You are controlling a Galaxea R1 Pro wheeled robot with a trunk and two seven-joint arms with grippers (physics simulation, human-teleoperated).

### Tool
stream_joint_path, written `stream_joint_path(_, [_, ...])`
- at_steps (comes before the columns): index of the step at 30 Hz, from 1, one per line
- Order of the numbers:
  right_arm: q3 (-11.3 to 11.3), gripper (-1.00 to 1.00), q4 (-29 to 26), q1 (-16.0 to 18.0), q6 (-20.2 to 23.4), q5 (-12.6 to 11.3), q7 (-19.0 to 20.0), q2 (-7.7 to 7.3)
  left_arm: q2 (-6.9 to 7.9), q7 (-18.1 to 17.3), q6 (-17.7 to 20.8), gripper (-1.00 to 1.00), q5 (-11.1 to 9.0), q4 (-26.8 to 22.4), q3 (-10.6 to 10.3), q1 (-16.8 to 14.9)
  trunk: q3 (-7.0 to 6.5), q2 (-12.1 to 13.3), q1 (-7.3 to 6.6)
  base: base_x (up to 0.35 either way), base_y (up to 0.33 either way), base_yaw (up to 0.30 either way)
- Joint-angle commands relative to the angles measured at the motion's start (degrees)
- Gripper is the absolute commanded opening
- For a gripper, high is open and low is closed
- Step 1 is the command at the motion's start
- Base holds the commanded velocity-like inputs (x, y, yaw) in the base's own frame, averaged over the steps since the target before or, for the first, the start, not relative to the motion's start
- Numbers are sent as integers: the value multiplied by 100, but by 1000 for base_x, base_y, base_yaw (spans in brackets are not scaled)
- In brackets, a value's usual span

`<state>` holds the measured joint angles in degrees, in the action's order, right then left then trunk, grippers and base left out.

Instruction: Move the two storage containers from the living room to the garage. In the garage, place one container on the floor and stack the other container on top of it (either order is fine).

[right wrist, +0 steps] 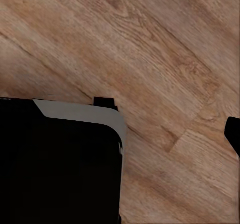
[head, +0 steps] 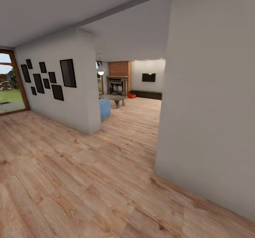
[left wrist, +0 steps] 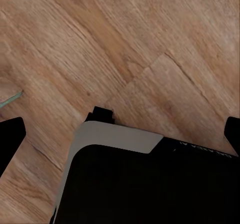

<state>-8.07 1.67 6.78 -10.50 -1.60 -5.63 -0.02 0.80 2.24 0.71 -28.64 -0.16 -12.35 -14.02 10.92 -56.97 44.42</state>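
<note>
You're looking down a passage into the living room [head: 136, 89], and much of it is cut off by the grey walls on either side. One orange-red container [head: 131, 96] sits far off on the plank floor [head: 106, 167], just in front of the dark cabinet [head: 147, 94] and near the brick fireplace [head: 118, 77]; it is too small to make out more. The sofa [head: 105, 108] shows only as a blue corner behind the left wall. Your left jaws [left wrist: 120, 131] stand wide, black tips at both picture edges, nothing between them but planks and the robot's dark base [left wrist: 145, 184]. Of your right jaws only one tip [right wrist: 233, 134] shows, so you cannot tell their opening.
</note>
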Motion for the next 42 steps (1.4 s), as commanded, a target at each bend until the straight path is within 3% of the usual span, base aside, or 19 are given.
stream_joint_path(1, [-45,100,18,8,-31,-18,-17,1,-1,15,8,100,-46,-2,-49,-4,8,-4,4,323,0,300])
stream_joint_path(9, [-61,100,18,8,-24,17,-20,-15,-4,13,8,100,-46,-2,-49,-4,8,-4,4,323,0,189])
stream_joint_path(42, [-107,100,18,8,-20,54,-17,-33,-2,15,6,100,-54,-2,-47,-4,8,-4,4,323,0,2])
